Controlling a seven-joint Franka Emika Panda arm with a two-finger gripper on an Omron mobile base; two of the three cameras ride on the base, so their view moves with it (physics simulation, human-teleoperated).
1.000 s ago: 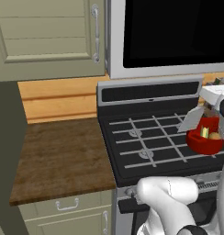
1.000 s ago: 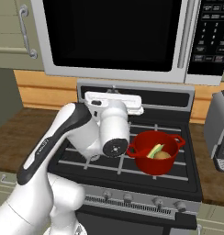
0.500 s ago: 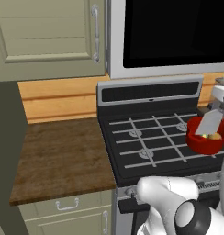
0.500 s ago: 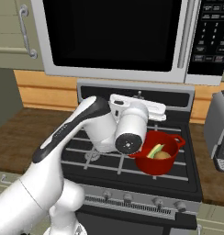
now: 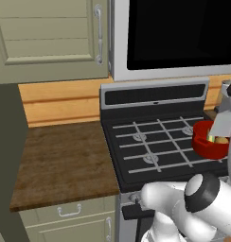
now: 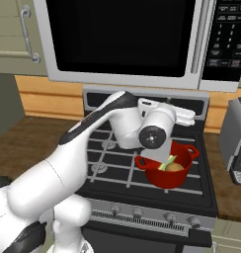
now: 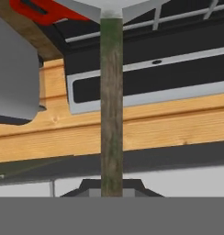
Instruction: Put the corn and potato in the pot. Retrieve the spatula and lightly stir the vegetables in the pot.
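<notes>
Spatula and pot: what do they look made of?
Spatula: handle looks like dark, matte wood, going by its streaky grain; the blade is flat pale grey, metal or plastic, can't tell. Pot: glossy bright red, probably enamelled metal, though that's a guess.

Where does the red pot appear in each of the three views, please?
Left base view: the pot sits at the right edge, on the stove.
Right base view: right of centre, below the arm's wrist.
Hand view: a red sliver at the top left.
Shared landmark: the stove's grey back panel.

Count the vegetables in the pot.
2: the corn leans against the left inner wall of the pot, and the potato lies beside it on its right. More may be hidden below.
</notes>
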